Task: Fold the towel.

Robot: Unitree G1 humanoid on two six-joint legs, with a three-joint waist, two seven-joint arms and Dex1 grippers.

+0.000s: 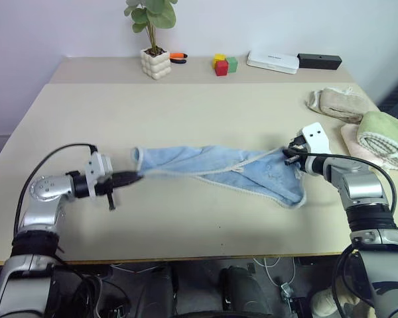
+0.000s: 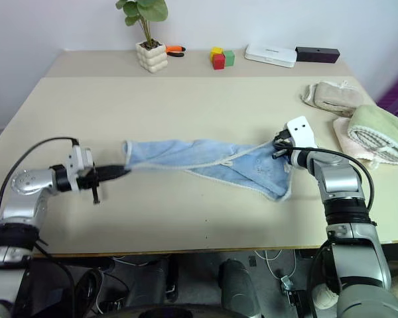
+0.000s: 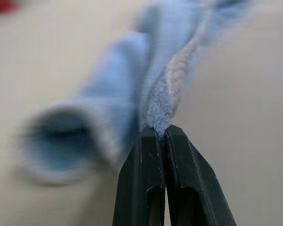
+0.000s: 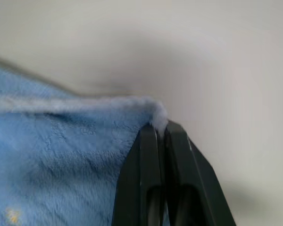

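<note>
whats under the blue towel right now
The towel is stretched between the left gripper and right gripper, both pinching its corners. Bare table shows around it. Whatever is beneath the drooping middle is covered by cloth.

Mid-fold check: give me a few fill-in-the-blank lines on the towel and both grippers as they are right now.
1. The left gripper is shut on the towel's pale ____.
2. The right gripper pinches a ____ of the towel.
3. The colour of the cloth stretched between the two grippers is light ____.
4. Rolled on the table past the right arm lie a beige towel and a ____ one.

Missing words: edge; corner; blue; green
</note>
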